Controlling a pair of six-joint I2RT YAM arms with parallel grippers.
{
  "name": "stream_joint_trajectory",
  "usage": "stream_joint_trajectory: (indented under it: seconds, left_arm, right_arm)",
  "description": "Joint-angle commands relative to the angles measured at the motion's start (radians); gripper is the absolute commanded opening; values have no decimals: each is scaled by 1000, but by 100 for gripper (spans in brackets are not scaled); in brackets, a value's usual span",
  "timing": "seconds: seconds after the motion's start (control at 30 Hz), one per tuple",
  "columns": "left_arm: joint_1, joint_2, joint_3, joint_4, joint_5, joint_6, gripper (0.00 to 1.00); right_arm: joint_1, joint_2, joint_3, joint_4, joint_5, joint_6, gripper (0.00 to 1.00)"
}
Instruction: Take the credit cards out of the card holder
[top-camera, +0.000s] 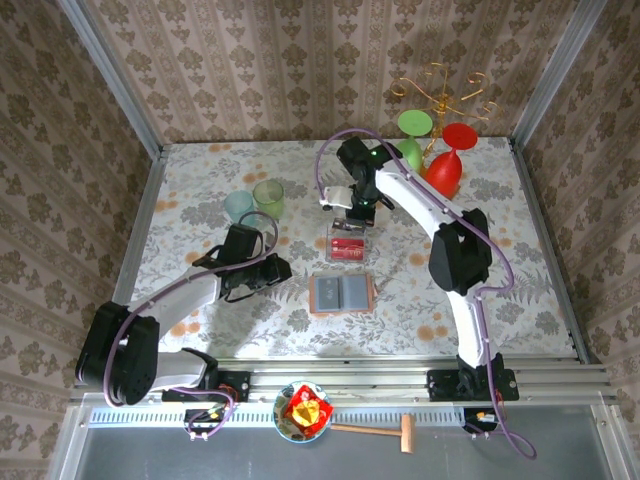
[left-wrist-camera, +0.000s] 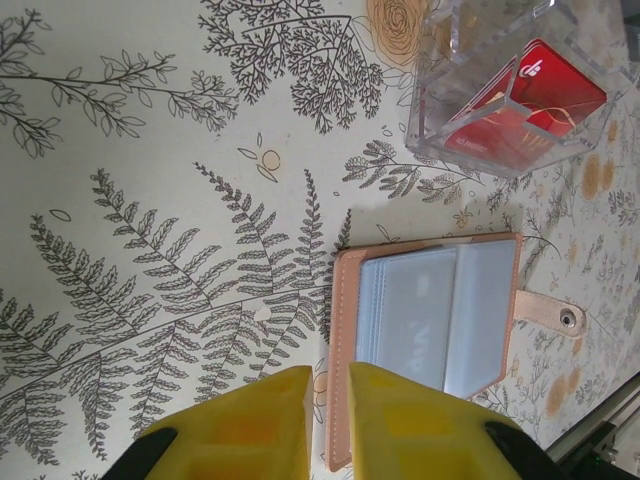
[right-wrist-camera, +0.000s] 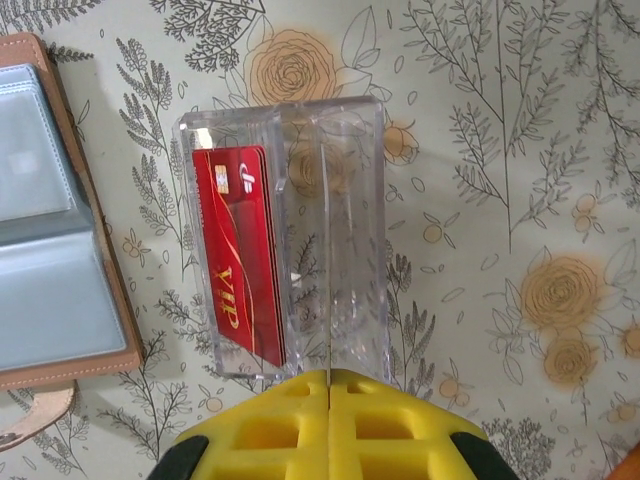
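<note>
The card holder (top-camera: 341, 294) lies open and flat at the table's middle front, salmon-brown with grey-blue pockets (left-wrist-camera: 430, 310), its left half also in the right wrist view (right-wrist-camera: 40, 250). Red credit cards (right-wrist-camera: 238, 250) stand in a clear plastic box (right-wrist-camera: 350, 200) just behind it (top-camera: 348, 242); from the left wrist they are red behind the clear wall (left-wrist-camera: 520, 110). My left gripper (left-wrist-camera: 330, 375) hovers at the holder's left edge (top-camera: 283, 268), its jaws a narrow gap apart with nothing between. My right gripper (right-wrist-camera: 328, 375) is shut on a thin card at the box's far side (top-camera: 357, 218).
Two small cups, green (top-camera: 268, 196) and pale blue (top-camera: 240, 206), stand behind my left arm. A green goblet (top-camera: 413, 135) and a red goblet (top-camera: 450, 160) sit by a gold stand (top-camera: 440, 90) at the back right. A bowl (top-camera: 303, 410) and wooden mallet (top-camera: 385, 430) lie below the rail.
</note>
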Motion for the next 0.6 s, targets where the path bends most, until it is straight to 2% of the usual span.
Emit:
stream_joint_trajectory:
  seconds: [0.0, 0.57]
  left_arm:
    - [6, 12, 21, -11, 5, 12, 17]
    - [6, -10, 12, -39, -5, 5, 20]
  right_arm:
    - [-6, 51, 60, -104, -43, -35, 0]
    - [-4, 157, 103, -156, -107, -46, 2]
